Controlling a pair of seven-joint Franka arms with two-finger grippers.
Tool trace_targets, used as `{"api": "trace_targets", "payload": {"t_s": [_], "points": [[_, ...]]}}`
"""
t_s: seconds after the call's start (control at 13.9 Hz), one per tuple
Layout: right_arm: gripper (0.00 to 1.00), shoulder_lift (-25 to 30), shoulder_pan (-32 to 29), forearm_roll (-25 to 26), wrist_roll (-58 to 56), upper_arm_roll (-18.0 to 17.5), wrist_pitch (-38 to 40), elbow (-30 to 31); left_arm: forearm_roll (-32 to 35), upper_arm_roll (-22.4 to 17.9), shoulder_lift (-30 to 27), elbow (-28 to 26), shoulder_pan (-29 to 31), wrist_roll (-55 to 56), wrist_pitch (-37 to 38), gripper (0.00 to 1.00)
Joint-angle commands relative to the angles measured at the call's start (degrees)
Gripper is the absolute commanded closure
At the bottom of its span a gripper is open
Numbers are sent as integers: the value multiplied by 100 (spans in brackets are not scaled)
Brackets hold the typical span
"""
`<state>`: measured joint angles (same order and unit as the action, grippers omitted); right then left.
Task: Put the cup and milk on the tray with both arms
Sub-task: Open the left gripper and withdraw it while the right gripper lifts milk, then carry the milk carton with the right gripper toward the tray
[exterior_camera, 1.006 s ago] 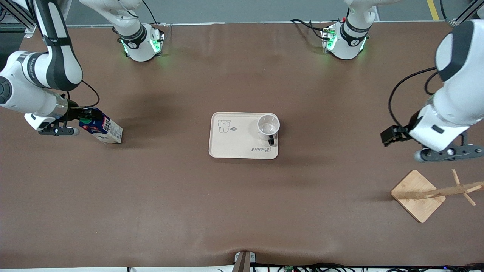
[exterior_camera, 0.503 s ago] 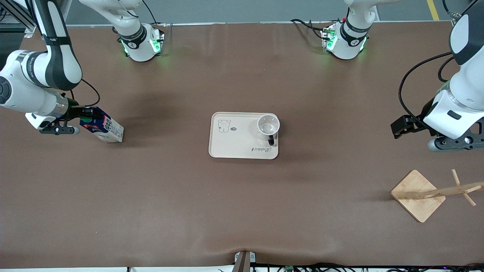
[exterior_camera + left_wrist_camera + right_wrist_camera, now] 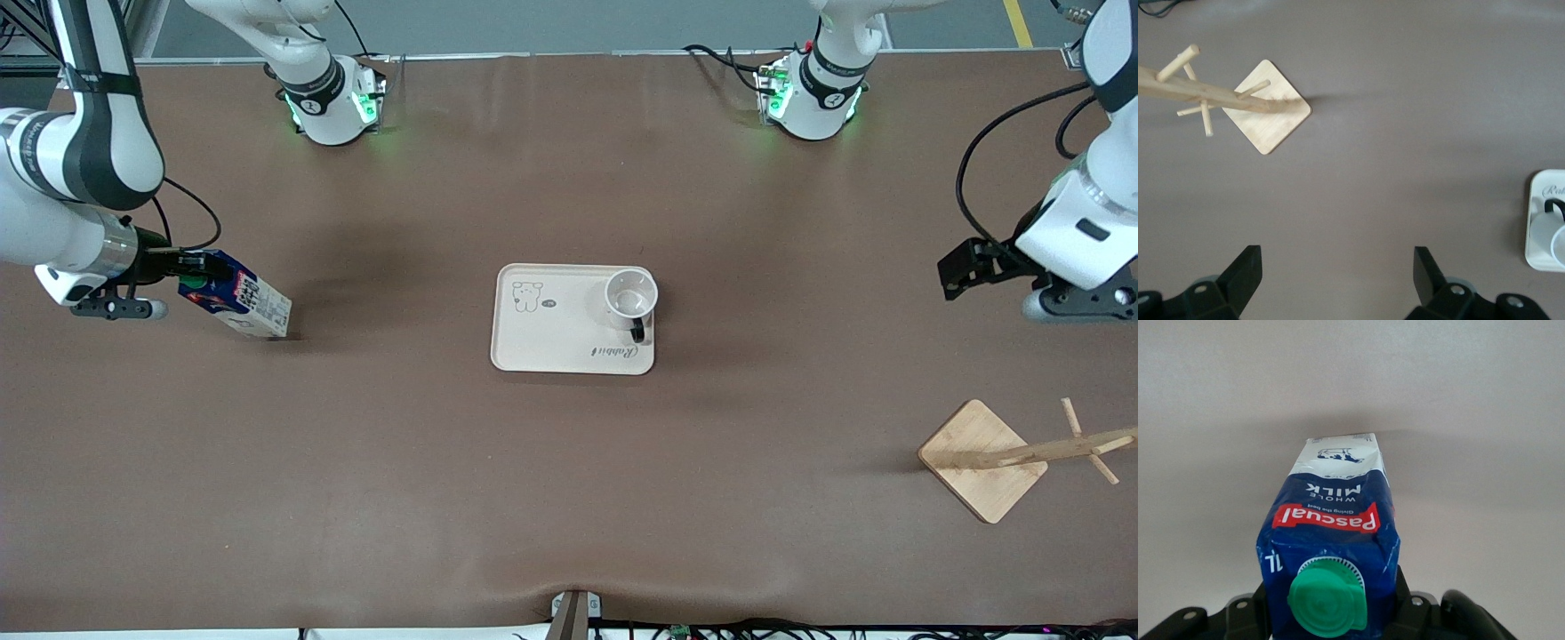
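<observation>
— Brown cloth covered the big table (image 3: 569, 498). What was the biggest thing on it?

— The two white arms. The right arm (image 3: 62, 204) reached down at its own end of the table. The left arm (image 3: 1080, 222) waited up in the air at its end.

— What lay in the middle?

— The cream tray (image 3: 551, 333), with a little dog drawing. The white cup (image 3: 631, 298) stood on it, at the corner toward the left arm's end, with its black handle pointing at the front camera.

— And the wooden thing?

— A mug stand (image 3: 982, 458) with pegs stood near the left arm's end, nearer to the front camera than the tray.

— Where was the milk?

— The blue milk (image 3: 236, 302) carton was well apart from the tray, tilted, at the right arm's end. The right gripper (image 3: 182, 267) was squeezed tight on its top, by the green cap (image 3: 1327, 599).

— And the left gripper (image 3: 1335, 283)?

— Its fingers (image 3: 1245, 270) stood wide apart, holding nothing, over bare table.
</observation>
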<state>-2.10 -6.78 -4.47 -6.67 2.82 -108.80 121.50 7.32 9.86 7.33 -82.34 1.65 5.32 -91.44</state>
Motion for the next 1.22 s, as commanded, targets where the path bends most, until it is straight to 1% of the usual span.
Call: {"api": "trace_targets", "payload": {"t_s": [0.0,0.07,0.14,0.36,0.65,0.72,0.86,1.01,1.15], "points": [[100,43,185,-80,463,-45,543,-362,-205,-790,-609,-572,-558,-251,-5,0],[100,43,299,-89,656,-53,701,-468,-205,-897,-731,-712,-665,-286,-5,0],[100,43,457,-141,867,-54,859,-547,-205,-890,-794,-792,-657,-286,-5,0],[100,51,941,-667,1631,-54,1220,-688,-222,-890,-812,-793,-631,-286,4,0],[100,60,1529,-1177,2343,-54,1204,-750,-249,-846,-794,-775,-648,-198,12,0],[100,52,1714,-1336,2667,-54,1160,-768,-249,-837,-794,-775,-657,-190,13,0],[100,-1,2231,-1337,3047,-54,950,-978,-249,-837,-803,-731,-631,-190,135,0],[100,-325,2610,-1390,3337,-62,477,-1101,-249,-846,-812,-714,-613,-216,171,0],[100,-405,3050,-1547,3652,-54,176,-1180,-249,-863,-812,-722,-604,-286,179,0]]}}
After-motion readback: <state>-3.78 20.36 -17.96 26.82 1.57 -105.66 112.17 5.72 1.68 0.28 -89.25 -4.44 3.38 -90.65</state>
